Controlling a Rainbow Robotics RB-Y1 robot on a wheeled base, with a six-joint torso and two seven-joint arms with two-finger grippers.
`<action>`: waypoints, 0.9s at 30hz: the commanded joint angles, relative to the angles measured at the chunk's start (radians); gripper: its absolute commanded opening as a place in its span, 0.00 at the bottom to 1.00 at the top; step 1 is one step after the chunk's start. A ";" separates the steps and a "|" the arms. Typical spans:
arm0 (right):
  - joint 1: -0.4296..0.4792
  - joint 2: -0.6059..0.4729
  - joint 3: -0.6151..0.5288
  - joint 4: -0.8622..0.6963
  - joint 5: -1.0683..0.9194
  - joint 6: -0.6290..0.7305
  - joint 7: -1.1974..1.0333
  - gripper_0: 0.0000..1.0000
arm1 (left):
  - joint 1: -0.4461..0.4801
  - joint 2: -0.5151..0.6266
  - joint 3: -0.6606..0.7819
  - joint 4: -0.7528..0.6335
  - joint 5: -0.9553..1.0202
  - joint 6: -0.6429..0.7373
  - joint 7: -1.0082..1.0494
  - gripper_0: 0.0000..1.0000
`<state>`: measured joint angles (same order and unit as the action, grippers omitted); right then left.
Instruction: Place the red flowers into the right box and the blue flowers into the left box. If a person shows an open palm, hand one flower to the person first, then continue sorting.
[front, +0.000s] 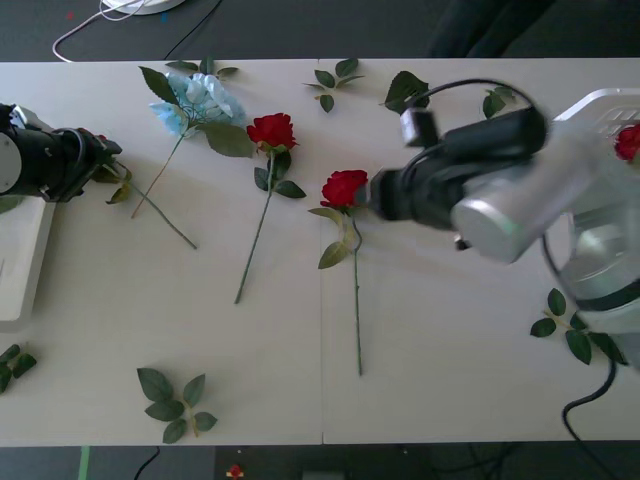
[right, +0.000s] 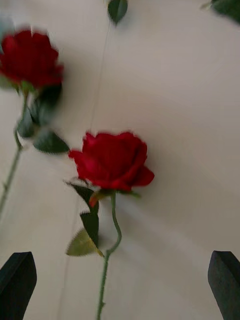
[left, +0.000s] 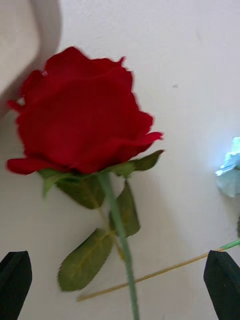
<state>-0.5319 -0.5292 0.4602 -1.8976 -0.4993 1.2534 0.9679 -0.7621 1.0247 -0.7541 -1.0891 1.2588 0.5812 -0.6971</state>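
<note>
The right gripper (right: 120, 285) hangs above the table (front: 450, 340) with its fingers spread wide and nothing between them, just beside the bloom of a rose (front: 344, 188) lying mid-table; in its wrist view that rose (right: 112, 160) sits ahead of the open fingers, stem running down between them. A second rose (front: 271, 131) lies a little to the left, its stem angled toward the table's near edge. The left gripper (left: 120, 285) is at the table's left side, fingers also wide open, over a third rose (left: 80, 112) whose stem passes between them without being gripped. The blue flower (front: 200, 100) lies near the far edge, its stem slanting toward the left arm. The left box (front: 25, 260) sits at the left edge. The right box (front: 600, 105) is at the right, partly behind the right arm, with a red bloom (front: 628, 142) in it.
</note>
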 joint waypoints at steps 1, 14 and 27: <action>-0.077 0.086 0.089 0.029 0.082 0.041 -0.147 1.00 | -0.068 -0.051 -0.085 0.069 -0.015 -0.067 0.042 1.00; -0.132 0.236 0.143 0.325 0.220 -0.052 -0.166 1.00 | -0.201 -0.256 -0.234 0.313 -0.032 -0.170 0.034 1.00; -0.140 0.247 0.213 0.492 0.289 -0.206 -0.147 1.00 | -0.212 -0.278 -0.234 0.313 -0.067 -0.169 -0.082 0.00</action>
<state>-0.6273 -0.3075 0.6474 -1.4173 -0.2278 1.0775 0.7911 -0.9372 0.7689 -0.9942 -0.7703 1.2033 0.4241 -0.7016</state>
